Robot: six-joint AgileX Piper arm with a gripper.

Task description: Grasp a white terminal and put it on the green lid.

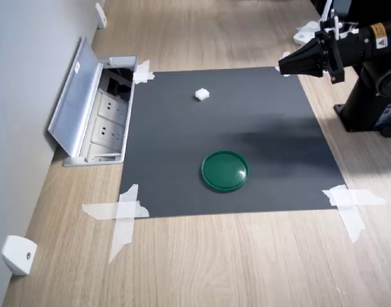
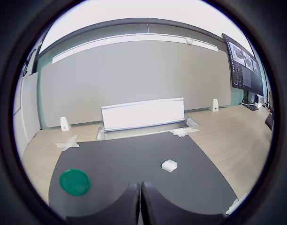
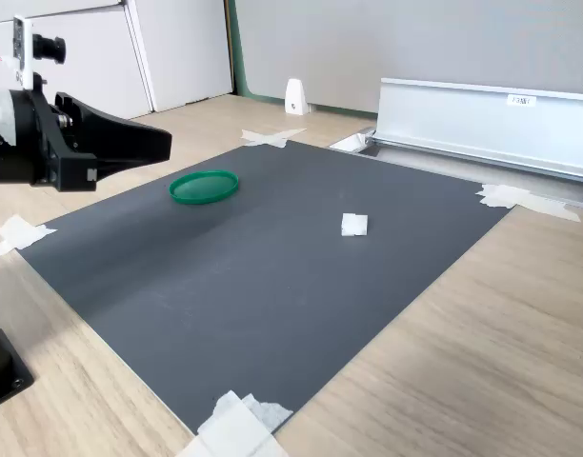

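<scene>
The white terminal (image 1: 202, 94) (image 2: 169, 165) (image 3: 354, 225) lies alone on the dark grey mat, a tiny blocky piece. The green lid (image 1: 225, 170) (image 2: 74, 182) (image 3: 204, 186) lies flat on the same mat, well apart from the terminal, with nothing on it. My gripper (image 1: 283, 65) (image 2: 140, 202) (image 3: 164, 145) hangs in the air above the mat's edge, at the first exterior view's upper right. Its black fingers are pressed together, shut with nothing between them. It is far from both the terminal and the lid.
The dark mat (image 1: 259, 128) is taped to the wooden table with white tape crosses (image 1: 122, 214). An open metal socket box (image 1: 96, 115) with a raised flap lies beside the mat by the wall. A white wedge (image 1: 18, 254) stands against the wall. The arm's black base (image 1: 374, 102) stands off the mat.
</scene>
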